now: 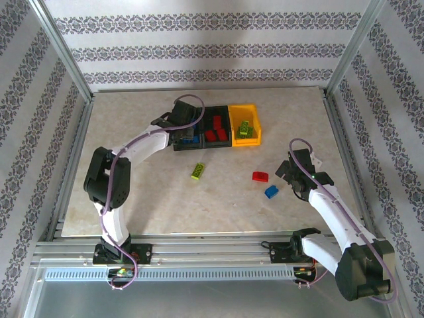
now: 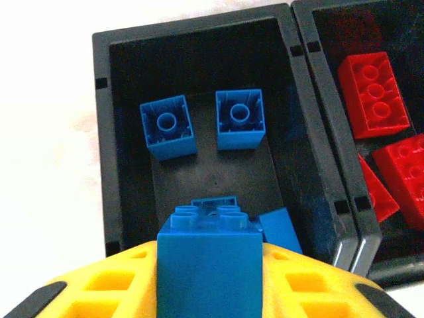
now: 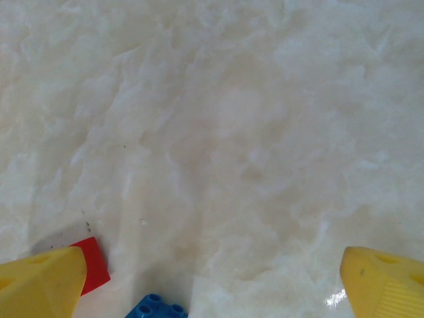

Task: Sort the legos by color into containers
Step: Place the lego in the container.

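A pale marbled bench point(image 1: 146, 199) sits inside a metal frame point(image 1: 63, 53), with striped patterned wallpaper point(image 1: 199, 53) behind. The containers point(image 1: 245, 142) stand at upper centre. A lime lego point(image 1: 198, 171), red lego point(image 1: 260, 175) and blue lego point(image 1: 271, 191) lie loose mid-frame. The left fingers point(image 2: 93, 291) clamp a blue brick point(image 2: 209, 265) over the left black bin point(image 2: 126, 132). The right fingers point(image 3: 40, 285) are spread apart, probably just above the bench.

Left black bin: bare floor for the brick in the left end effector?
Left black bin: bare floor mid-bin, between the two far blue bricks and the near blue bricks; also a strip along its left wall. Crowded near-right, beyond the held blue brick in the left end effector.
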